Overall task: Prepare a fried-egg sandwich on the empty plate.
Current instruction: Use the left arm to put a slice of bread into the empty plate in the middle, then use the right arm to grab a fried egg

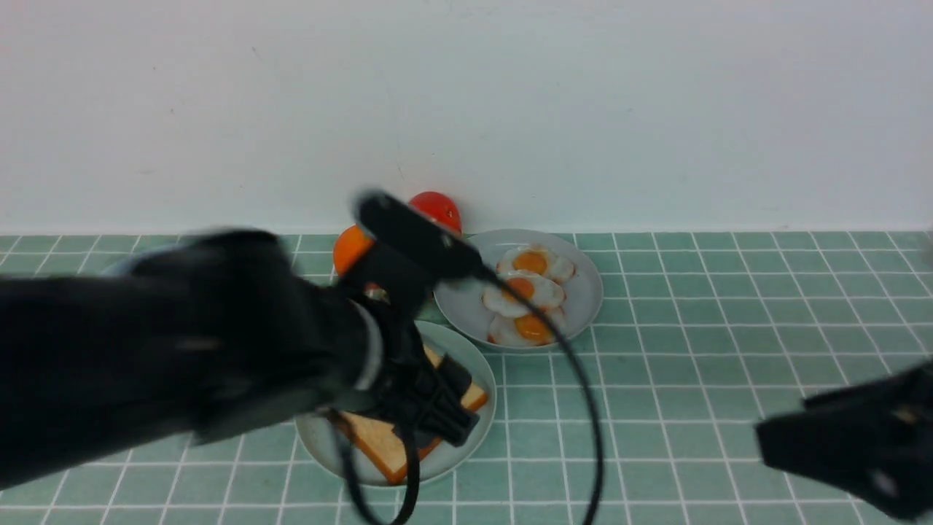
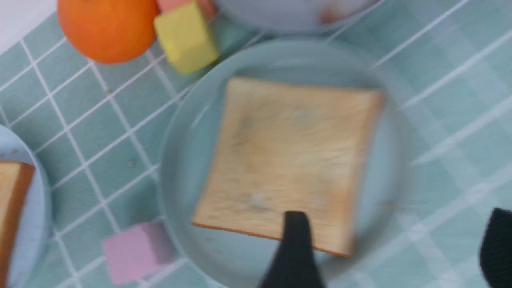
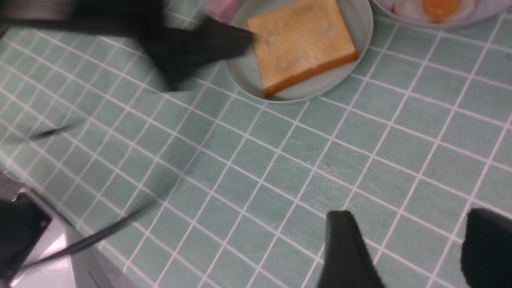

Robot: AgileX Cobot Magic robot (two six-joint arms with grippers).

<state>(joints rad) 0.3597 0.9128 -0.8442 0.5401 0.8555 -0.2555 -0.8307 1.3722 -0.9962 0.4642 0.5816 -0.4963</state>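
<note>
Golden-brown toast slice lies flat on the mint-green plate, near and left of centre. My left gripper hovers over it, jaws spread, with one fingertip across the slice's edge. Three fried eggs sit on the grey plate, just beyond to the right. An orange and a red round fruit stand farther back. My right gripper hangs released over the tiled table, near right.

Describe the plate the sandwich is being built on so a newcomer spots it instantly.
On the green tiled table, look near the middle, beneath the left arm. The pale mint-green plate there carries one square toast slice, unlike the grey plate behind it, which holds three fried eggs.
</note>
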